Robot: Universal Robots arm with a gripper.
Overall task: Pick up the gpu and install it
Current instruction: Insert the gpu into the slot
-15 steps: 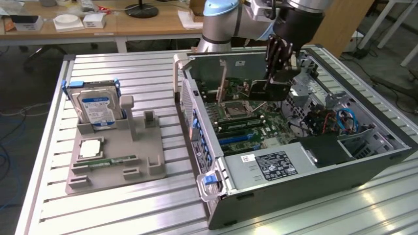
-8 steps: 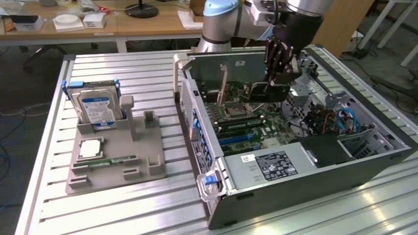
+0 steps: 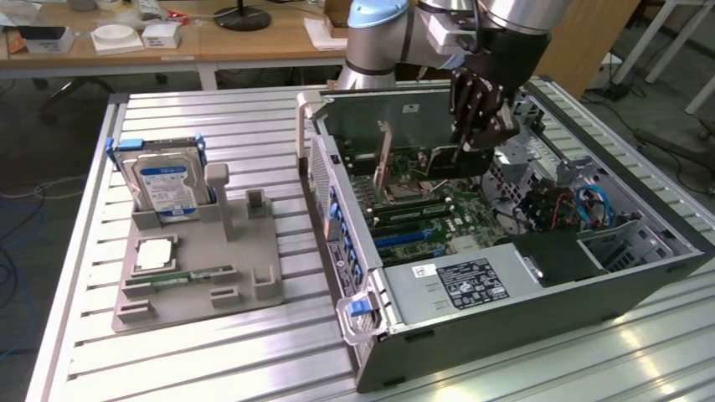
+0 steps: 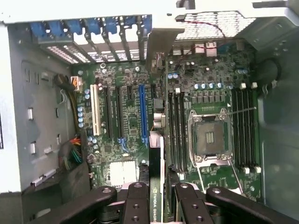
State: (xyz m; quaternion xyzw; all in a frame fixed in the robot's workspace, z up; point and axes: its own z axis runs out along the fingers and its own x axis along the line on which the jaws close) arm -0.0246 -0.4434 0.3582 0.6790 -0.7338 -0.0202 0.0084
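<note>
My gripper [image 3: 478, 138] reaches down into the open computer case [image 3: 581, 285] and is shut on the gpu [image 3: 447, 159]. I see the card edge-on between the black fingers [image 4: 135, 205]. The gpu [image 4: 156, 186] runs from the gripper [image 4: 159, 207] toward the case's rear, and its silvery bracket [image 4: 161, 46] reaches the row of slot openings. The card stands upright over the motherboard [image 4: 126, 135], just beside the long blue slot [image 4: 142, 112]. Whether its lower edge touches a slot is hidden.
Memory slots [image 4: 175, 130] and the processor socket [image 4: 209, 135] lie close to the card. A cable bundle [image 4: 70, 154] sits by the case wall. On the exterior view's left, a grey holder [image 3: 251, 268] carries a hard drive [image 3: 166, 180], a memory stick [image 3: 190, 276] and a chip [image 3: 154, 253].
</note>
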